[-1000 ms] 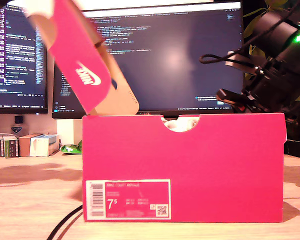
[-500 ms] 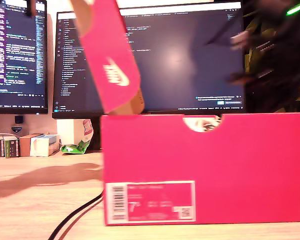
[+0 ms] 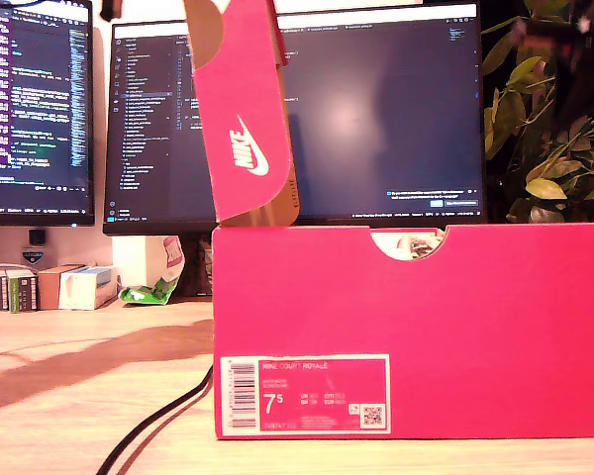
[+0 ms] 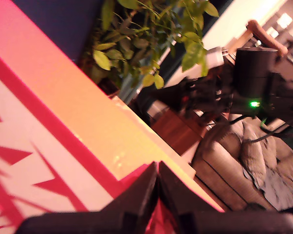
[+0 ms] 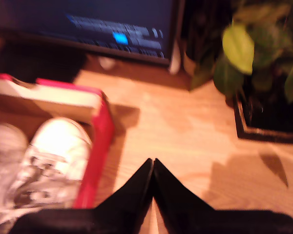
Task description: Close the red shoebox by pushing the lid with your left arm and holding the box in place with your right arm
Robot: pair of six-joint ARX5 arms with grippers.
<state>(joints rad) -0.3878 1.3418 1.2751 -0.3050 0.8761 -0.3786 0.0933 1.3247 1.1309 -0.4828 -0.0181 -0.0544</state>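
Note:
The red shoebox (image 3: 416, 327) stands on the wooden table, its size label facing the exterior view. Its lid (image 3: 243, 129) rises nearly upright from the box's top corner on the exterior view's left. My first gripper (image 4: 157, 166) is shut, with its tips against the lid's patterned inner face (image 4: 49, 126). My second gripper (image 5: 153, 162) is shut and hangs over bare table just outside the box's red wall (image 5: 100, 141). A white shoe (image 5: 58, 151) lies inside the box. Neither gripper shows clearly in the exterior view.
Two monitors (image 3: 376, 109) stand behind the box, and a leafy plant (image 3: 544, 148) in a dark pot (image 5: 263, 117) is on the exterior view's right. A black cable (image 3: 158, 426) runs across the table front. Small boxes (image 3: 40, 287) sit at that view's left.
The box has slid toward the exterior view's right. The lid has swung up from a steep slant to nearly upright. The dark arm at that view's right has nearly left the picture.

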